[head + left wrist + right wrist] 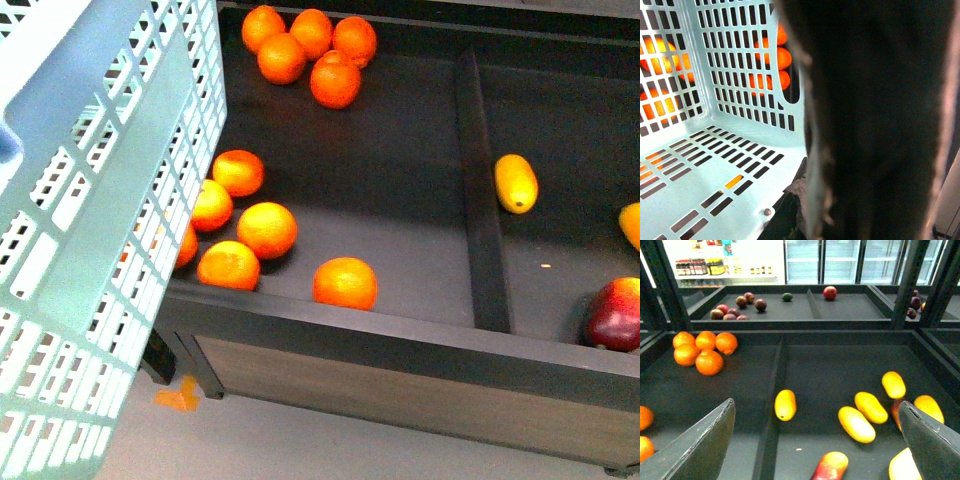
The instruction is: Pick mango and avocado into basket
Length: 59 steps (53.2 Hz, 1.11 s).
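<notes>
Mango (516, 183) lies lengthwise along divider (480, 200); right gripper (816, 406) gapes empty; left gripper's (870, 125) state unclear.

Bright, even light; the oranges (345, 283) glow oversaturated on the dark shelf (400, 200). In the left wrist view a dark out-of-focus mass (875, 120) swamps half, the basket (740, 150) wall backlit. Past the right claw (816, 405), its near fingers (705, 445) soft, fridges (840, 260) glare white.

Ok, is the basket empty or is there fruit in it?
Empty, as far as shows: the left wrist view has the basket floor bare, with oranges outside behind its slots. A dark shape hides the rest.
</notes>
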Available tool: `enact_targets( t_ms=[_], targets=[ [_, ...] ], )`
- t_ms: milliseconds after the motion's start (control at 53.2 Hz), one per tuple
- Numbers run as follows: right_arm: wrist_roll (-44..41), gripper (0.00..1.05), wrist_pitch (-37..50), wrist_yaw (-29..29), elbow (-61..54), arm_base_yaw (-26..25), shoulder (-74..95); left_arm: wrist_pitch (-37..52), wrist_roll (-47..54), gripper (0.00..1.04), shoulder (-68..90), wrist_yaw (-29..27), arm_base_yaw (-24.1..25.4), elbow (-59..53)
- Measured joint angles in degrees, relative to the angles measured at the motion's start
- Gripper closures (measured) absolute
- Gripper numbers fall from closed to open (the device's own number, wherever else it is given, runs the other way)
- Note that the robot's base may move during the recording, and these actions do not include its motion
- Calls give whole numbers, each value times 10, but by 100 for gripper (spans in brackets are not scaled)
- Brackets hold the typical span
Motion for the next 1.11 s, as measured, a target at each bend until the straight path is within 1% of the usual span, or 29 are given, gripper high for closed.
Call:
enact_targets(
  t_ms=[207, 244, 282, 338, 395, 470, 526, 602, 677, 808, 1109],
  targets=[
    [0, 9, 0, -3, 0, -1, 0, 0, 10, 100, 0, -12, 5, 0],
    [0, 9, 0, -3, 0, -2, 0, -20, 25, 100, 3, 13, 9, 7],
    [0, 9, 0, -3, 0, -2, 0, -81, 80, 100, 17, 83, 15, 32],
    [0, 9, 0, -1, 0, -2, 0, -104, 160, 100, 40, 137, 13, 48],
    [0, 9, 0, -1, 0, -2, 0, -92, 193, 100, 68, 147, 0, 55],
    [0, 9, 0, 0, 0, -2, 0, -61, 198, 100, 107, 132, -12, 69],
    [0, 9, 0, -1, 0, -2, 0, -44, 201, 100, 140, 120, -31, 90],
    [0, 9, 0, -1, 0, -2, 0, -30, 211, 100, 188, 119, -71, 129],
    [0, 9, 0, -1, 0, -2, 0, -24, 223, 100, 233, 131, -118, 170],
    [0, 9, 0, 0, 0, -2, 0, -23, 238, 100, 282, 151, -178, 211],
    [0, 9, 0, -1, 0, -2, 0, -18, 234, 100, 303, 184, -259, 224]
  ],
)
